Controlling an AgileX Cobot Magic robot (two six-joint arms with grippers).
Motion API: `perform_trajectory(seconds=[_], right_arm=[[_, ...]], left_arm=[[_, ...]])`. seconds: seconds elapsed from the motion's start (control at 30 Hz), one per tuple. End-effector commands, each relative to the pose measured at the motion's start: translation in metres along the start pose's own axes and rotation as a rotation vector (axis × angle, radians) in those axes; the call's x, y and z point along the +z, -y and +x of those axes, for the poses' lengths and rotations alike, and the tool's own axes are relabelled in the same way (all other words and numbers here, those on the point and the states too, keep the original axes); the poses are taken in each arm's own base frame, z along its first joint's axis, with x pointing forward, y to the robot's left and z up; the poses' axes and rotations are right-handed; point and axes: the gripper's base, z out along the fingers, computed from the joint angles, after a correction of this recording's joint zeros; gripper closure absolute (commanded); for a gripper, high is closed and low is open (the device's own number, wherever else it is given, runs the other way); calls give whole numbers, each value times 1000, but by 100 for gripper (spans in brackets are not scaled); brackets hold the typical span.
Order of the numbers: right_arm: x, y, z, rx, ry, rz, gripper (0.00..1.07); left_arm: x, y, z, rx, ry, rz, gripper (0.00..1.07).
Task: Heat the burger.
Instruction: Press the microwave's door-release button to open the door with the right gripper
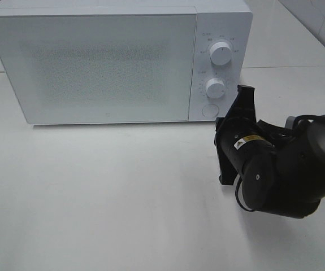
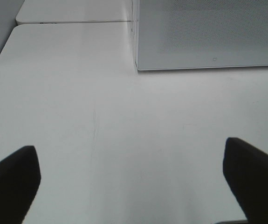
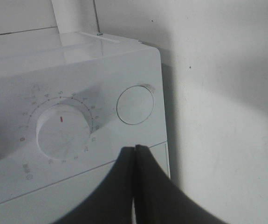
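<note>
1. The burger shows in none of the three views. It may sit behind the shut, frosted door of the boxy white microwave oven (image 1: 94, 62) in the upper left of the high view, but that door cannot be seen through.
2. The black right gripper (image 3: 134, 149), at centre right of the high view, has its jaws pressed together on nothing. Its tips point at the oven's control panel, near the flat round white push button (image 3: 134, 104) and beside the lower white dial (image 3: 63, 130). Whether they touch the panel cannot be told.
3. The black left gripper (image 2: 134, 186) hangs over the plain white tabletop (image 1: 94, 197), jaws wide apart and empty.
4. Handling, as a judgement: a burger is probably light and soft, with stacked layers that slide and crush easily. A gentle, wide hold across the bun's sides seems best, keeping it upright.
</note>
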Motion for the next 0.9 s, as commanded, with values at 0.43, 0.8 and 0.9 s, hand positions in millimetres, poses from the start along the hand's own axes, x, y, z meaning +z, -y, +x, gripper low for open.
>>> perform_trajectory(seconds=[0.43,0.8,0.9], right_arm=[[48,2,2,22,0,40,107],[67,3,4,24,-9,51,107],[73,2,2,25,0,53,107]], left_arm=[[-2,0,2,1,21,-3,6],[-2,0,2,1,21,-3,6],[-2,0,2,1,21,-3,6]])
